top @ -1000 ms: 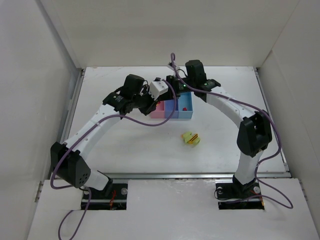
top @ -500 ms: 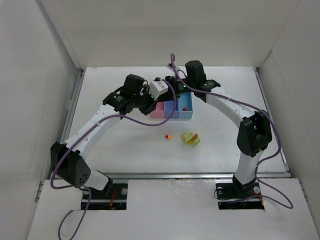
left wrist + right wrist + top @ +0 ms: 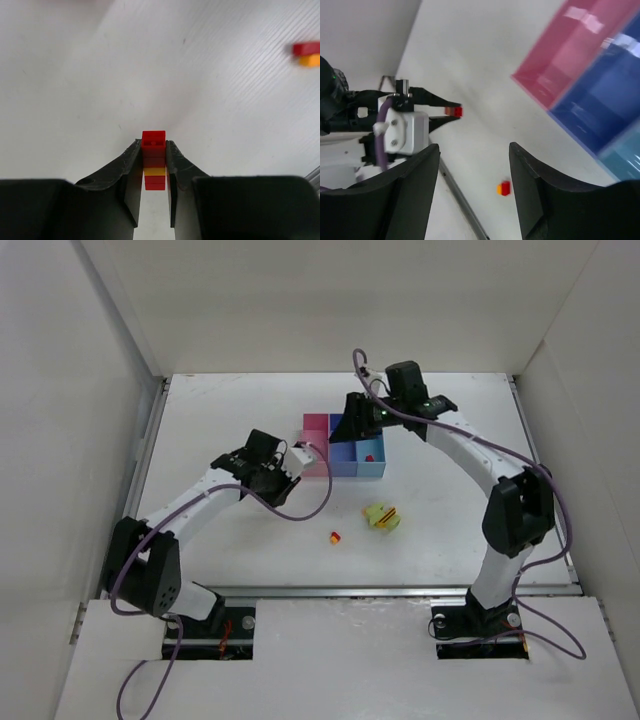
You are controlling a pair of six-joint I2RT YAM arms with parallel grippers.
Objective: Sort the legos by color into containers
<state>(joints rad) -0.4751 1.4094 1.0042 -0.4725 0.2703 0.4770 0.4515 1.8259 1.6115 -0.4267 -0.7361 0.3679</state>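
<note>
By my judgement the sorting is barely begun. The left hand (image 3: 298, 456) is clamped on a red-and-yellow stack (image 3: 154, 150), pinched between its fingers and not yet binned. To its right, on the surface (image 3: 440, 540), a loose red-yellow piece (image 3: 335, 536) and a yellow-green clump (image 3: 381, 517) lie unsorted. Only 1 red brick (image 3: 369, 456) shows inside the containers (image 3: 345, 476). Just above them, the right hand (image 3: 472, 150) gapes wide and empty.
</note>
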